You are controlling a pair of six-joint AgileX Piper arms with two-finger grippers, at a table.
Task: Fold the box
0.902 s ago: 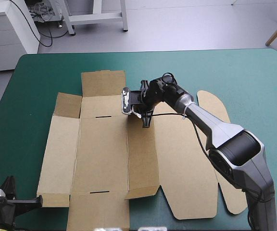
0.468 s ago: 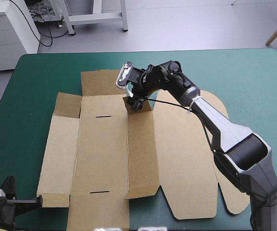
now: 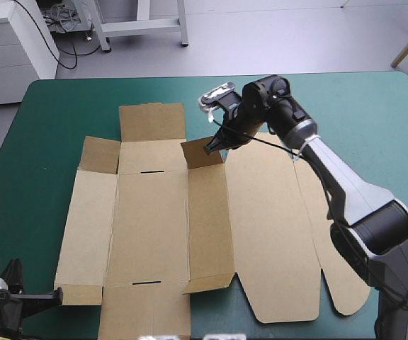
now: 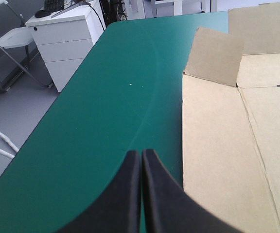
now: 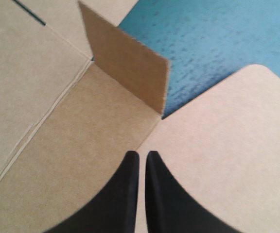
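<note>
Two robot arms work at a table with a teal-green cover [image 3: 62, 113]. The box [image 3: 154, 227], a cut sheet of brown board, lies spread almost flat across the middle of the table, its panels and creases facing up and its long side running from the near edge toward the far edge.

One small flap [image 3: 202, 154] at the far end of a narrow middle panel stands up from the sheet, tilted, and other small end flaps tilt up too. The right gripper [image 3: 211, 147] reaches in from the right and hangs just beside this flap, its black fingers pressed together with nothing between them. In the right wrist view the closed right gripper [image 5: 141, 154] points at the crease where the upright small flap [image 5: 125, 70] meets the panel, with a rounded flap [image 5: 227, 145] lying flat beside it and bare cover beyond.

The left gripper [image 3: 52, 297] is held above the near left corner of the table, just beside the box's near left corner. In the left wrist view its fingers [image 4: 130, 194] meet in a point, closed on nothing, over bare cover beside the sheet's left edge
</note>
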